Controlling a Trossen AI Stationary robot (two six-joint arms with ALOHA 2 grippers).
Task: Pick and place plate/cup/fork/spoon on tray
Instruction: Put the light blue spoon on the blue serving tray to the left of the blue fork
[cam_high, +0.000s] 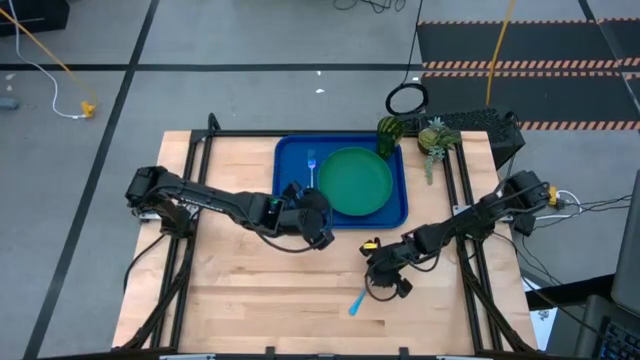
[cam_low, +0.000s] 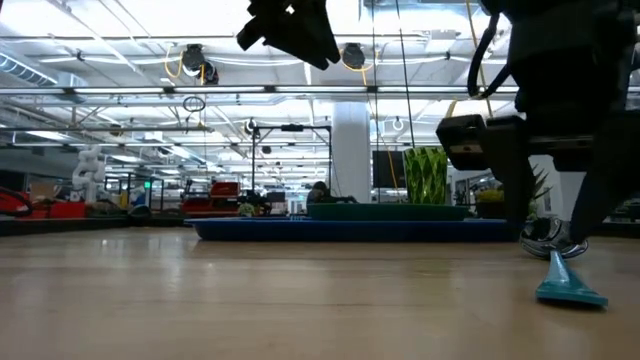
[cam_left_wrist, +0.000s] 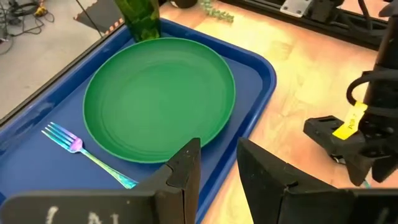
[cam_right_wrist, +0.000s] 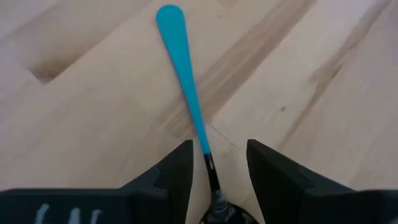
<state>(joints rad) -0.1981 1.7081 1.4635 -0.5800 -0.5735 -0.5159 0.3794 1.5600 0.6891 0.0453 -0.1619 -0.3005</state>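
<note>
On the wooden counter (cam_high: 250, 290), the tray (cam_high: 290, 160) already holds plate (cam_high: 355, 182), fork (cam_high: 312, 168) and cup (cam_high: 389, 136). Only the spoon (cam_right_wrist: 186, 74) remains, between the right pincer's (cam_right_wrist: 217, 165) parted fingers; the left pincer (cam_left_wrist: 217, 168) hovers empty, fingers apart.

spoon (cam_right_wrist: 186, 74) bowl hidden between right jaws | cup (cam_left_wrist: 140, 18) top cut off | tray (cam_left_wrist: 37, 186) edge-cropped

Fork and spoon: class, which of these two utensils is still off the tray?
The spoon. It lies on the bare wooden table under the right gripper, its neck between the open fingers, while the fork rests on the blue tray beside the plate.
</note>
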